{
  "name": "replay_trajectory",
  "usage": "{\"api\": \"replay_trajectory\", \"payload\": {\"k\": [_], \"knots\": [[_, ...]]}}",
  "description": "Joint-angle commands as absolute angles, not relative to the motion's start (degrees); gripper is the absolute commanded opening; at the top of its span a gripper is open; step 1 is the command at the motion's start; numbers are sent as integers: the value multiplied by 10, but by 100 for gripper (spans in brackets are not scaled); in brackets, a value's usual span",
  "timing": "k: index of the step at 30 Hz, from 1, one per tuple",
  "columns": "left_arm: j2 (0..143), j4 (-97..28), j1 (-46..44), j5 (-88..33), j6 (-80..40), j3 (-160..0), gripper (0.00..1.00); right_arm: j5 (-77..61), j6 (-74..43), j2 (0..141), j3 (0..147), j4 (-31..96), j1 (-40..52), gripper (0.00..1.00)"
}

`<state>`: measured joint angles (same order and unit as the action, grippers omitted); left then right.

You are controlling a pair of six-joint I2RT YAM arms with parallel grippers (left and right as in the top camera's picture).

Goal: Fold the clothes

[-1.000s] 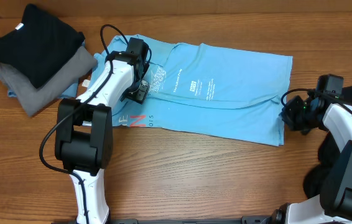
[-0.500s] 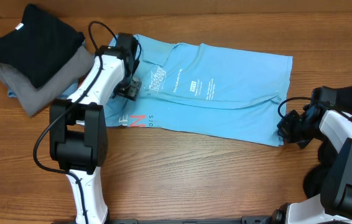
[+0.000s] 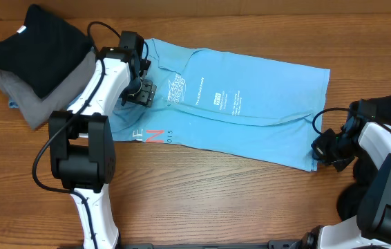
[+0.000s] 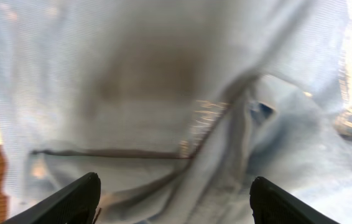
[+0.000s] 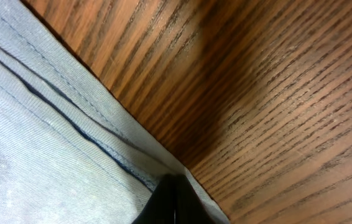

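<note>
Two grippers, two states. Right gripper [image 5: 173, 200]: jaws pressed tight together on the hem [image 5: 101, 134] of the blue T-shirt [image 3: 251, 114], at the shirt's corner nearest the table's right edge. Left gripper [image 3: 141, 93]: jaws spread wide with nothing between them, fingertips [image 4: 76, 198] over rumpled cloth at the shirt's left end. Whether they touch the cloth is not clear.

T-shirt: sky-blue, lying flat across the middle of the table [image 3: 216, 207], long axis left to right, one crease running along its length. White print blocks sit mid-cloth; red-and-white letters sit near its near-left edge.

Black garment [image 3: 40, 41]: folded, stacked on a folded grey garment [image 3: 40, 104] at the far left corner.
</note>
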<state>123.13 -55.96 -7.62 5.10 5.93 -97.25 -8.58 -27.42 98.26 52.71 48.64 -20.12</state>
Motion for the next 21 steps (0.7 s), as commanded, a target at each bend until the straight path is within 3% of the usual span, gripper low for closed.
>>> {"api": "replay_trajectory", "payload": {"k": [1, 4, 9, 14, 17, 20, 21], "knots": [[1249, -565, -75, 12, 58, -959, 80, -39, -281, 991, 525, 487, -206, 4], [1251, -552, -74, 36, 69, -943, 75, -39, -281, 991, 525, 485, -206, 4], [1252, -537, -68, 45, 68, -938, 49, -39, -281, 991, 525, 484, -206, 4], [1253, -539, -67, 42, 69, -931, 53, -39, -281, 991, 525, 484, -206, 4], [1253, -540, -67, 42, 69, -924, 37, -39, -281, 991, 525, 483, -206, 4], [1253, -548, -67, 47, 69, -926, 9, -39, -281, 991, 525, 483, -206, 4], [1253, -556, -67, 54, 68, -931, 4, -39, -281, 991, 525, 483, -206, 4]]}}
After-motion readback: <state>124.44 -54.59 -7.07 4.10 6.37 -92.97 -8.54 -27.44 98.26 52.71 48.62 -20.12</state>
